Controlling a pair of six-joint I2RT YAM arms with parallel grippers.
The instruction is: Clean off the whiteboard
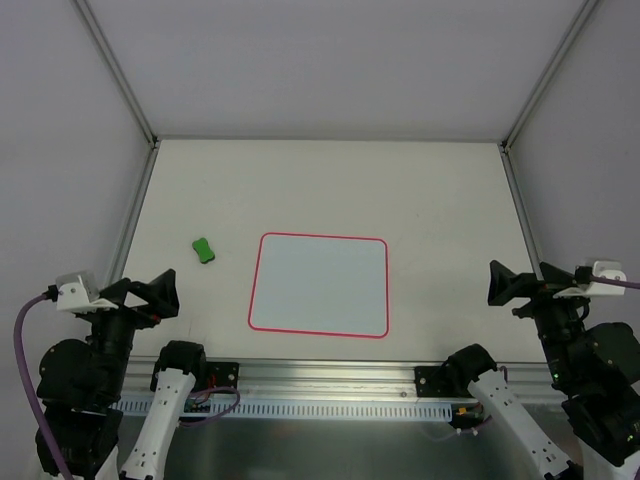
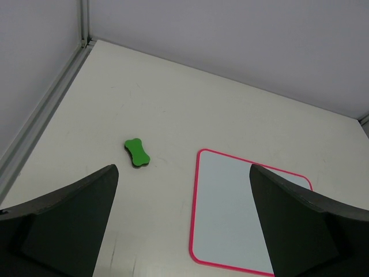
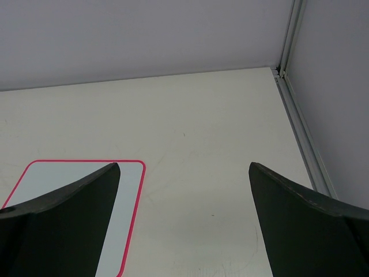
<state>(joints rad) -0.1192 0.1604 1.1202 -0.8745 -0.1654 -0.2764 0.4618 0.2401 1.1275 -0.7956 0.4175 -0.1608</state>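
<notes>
The whiteboard (image 1: 320, 285) lies flat in the middle of the table, white with a thin red-pink border, and no marks show on it. It also shows in the left wrist view as the whiteboard (image 2: 230, 213) and at the lower left of the right wrist view as the whiteboard (image 3: 124, 190). A small green bone-shaped eraser (image 1: 204, 250) rests on the table left of the board, also seen as the eraser (image 2: 137, 153). My left gripper (image 1: 165, 296) is raised near the left front, open and empty. My right gripper (image 1: 498, 284) is raised at the right front, open and empty.
Metal frame rails (image 1: 135, 215) run along the table's left and right edges, with grey walls behind. A slotted cable rail (image 1: 320, 405) lies along the near edge between the arm bases. The cream table (image 1: 440, 200) surrounds the board.
</notes>
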